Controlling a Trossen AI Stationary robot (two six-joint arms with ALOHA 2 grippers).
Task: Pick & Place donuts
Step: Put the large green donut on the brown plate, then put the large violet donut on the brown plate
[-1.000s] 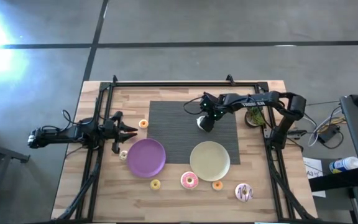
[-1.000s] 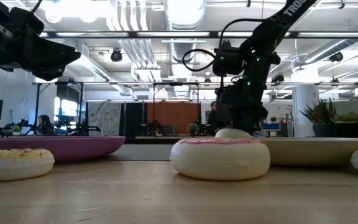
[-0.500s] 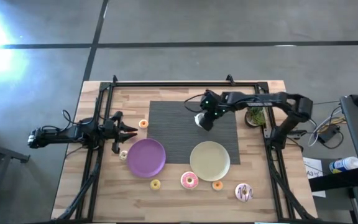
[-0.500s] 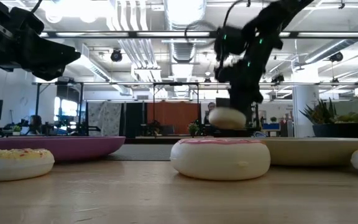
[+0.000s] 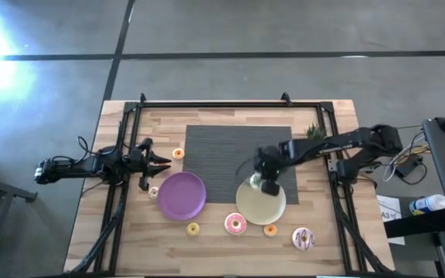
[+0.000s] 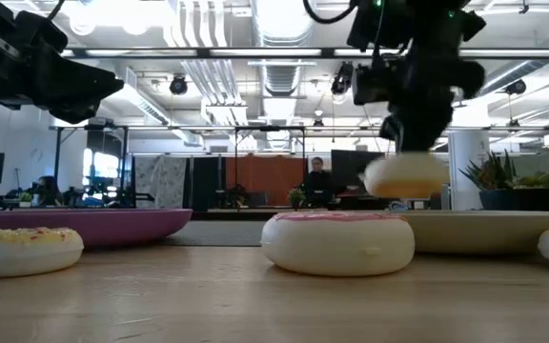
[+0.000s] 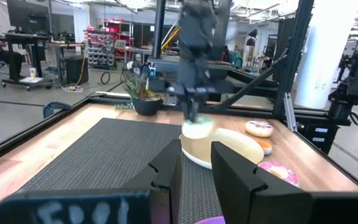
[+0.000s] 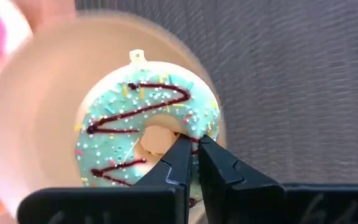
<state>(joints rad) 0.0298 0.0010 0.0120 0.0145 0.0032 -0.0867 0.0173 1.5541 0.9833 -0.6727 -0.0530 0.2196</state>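
Note:
My right gripper (image 5: 267, 182) hangs over the far part of the pale-yellow plate (image 5: 263, 207), shut on the green-white iced donut (image 8: 148, 130), which is clear of the plate in the low view (image 6: 405, 176). My left gripper (image 5: 154, 163) waits open at the table's left, its fingers holding nothing (image 7: 194, 165). Lying on the wood are a pink donut (image 5: 236, 224), a purple-white one (image 5: 303, 238), a small yellow one (image 5: 193, 228), a small orange-red one (image 5: 270, 229), an orange one (image 5: 178, 154) and a pale one (image 5: 154, 192). My right gripper pinches the donut's ring between its two fingers, on the band beside the hole (image 8: 199, 124). The fingers come from above, pointing down, and hide the rest of the contact. The donut hangs below them, icing up and roughly level, lifted clear of the plate.
A purple plate (image 5: 181, 195) lies left of the pale-yellow one. A dark mat (image 5: 222, 154) covers the table's middle far part. A potted plant (image 5: 314, 133) stands at the far right. A black frame (image 5: 230, 103) rims the table.
My right gripper has lifted the green-white donut off the dark mat and carried it toward the table's near edge, to above the pale-yellow plate. The donut has gone from resting on the mat to hanging clear below the fingers.

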